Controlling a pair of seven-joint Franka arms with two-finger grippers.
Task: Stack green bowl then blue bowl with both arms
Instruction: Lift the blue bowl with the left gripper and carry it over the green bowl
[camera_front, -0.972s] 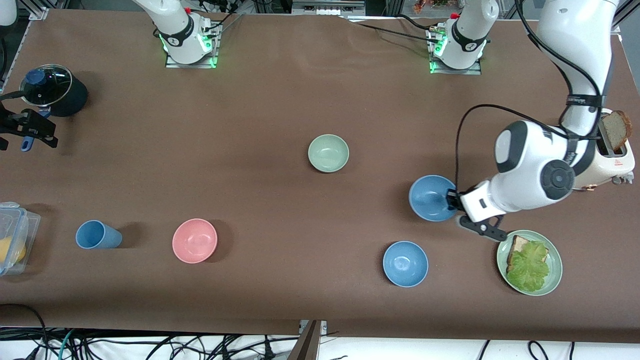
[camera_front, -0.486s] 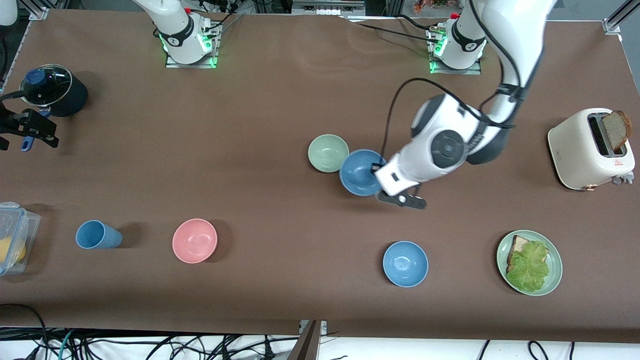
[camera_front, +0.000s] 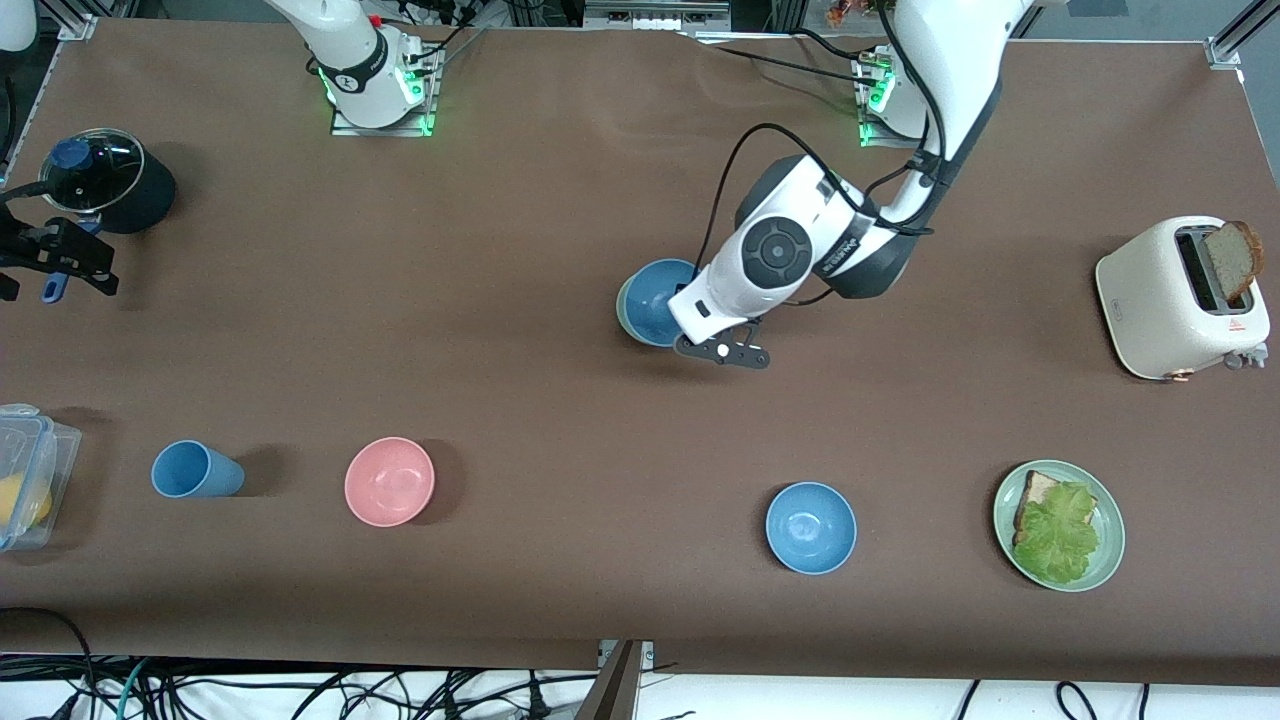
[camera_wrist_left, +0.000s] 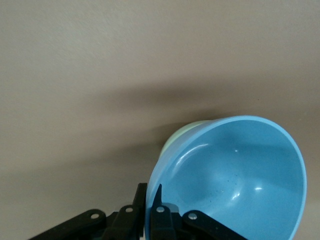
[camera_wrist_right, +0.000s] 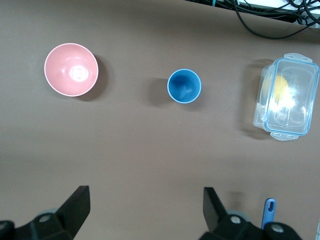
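My left gripper (camera_front: 692, 305) is shut on the rim of a blue bowl (camera_front: 657, 298) and holds it tilted right over the green bowl (camera_front: 621, 312). Only a thin crescent of the green bowl's rim shows. In the left wrist view the gripper (camera_wrist_left: 152, 200) pinches the blue bowl's (camera_wrist_left: 235, 175) wall, and the green rim (camera_wrist_left: 186, 128) peeks out under it. Whether the two bowls touch I cannot tell. A second blue bowl (camera_front: 811, 527) sits nearer the front camera. My right gripper (camera_front: 60, 255) waits open and empty at the right arm's end of the table, also seen in the right wrist view (camera_wrist_right: 145, 210).
A pink bowl (camera_front: 389, 481) and a blue cup (camera_front: 195, 470) stand toward the right arm's end, with a clear lidded container (camera_front: 25, 475) and a dark pot (camera_front: 100, 180). A toaster (camera_front: 1180, 297) and a plate (camera_front: 1105, 560) of bread and lettuce stand toward the left arm's end.
My left arm has carried the blue bowl from near the plate toward the table's middle, and it now hangs over the green bowl. The right arm has not moved.
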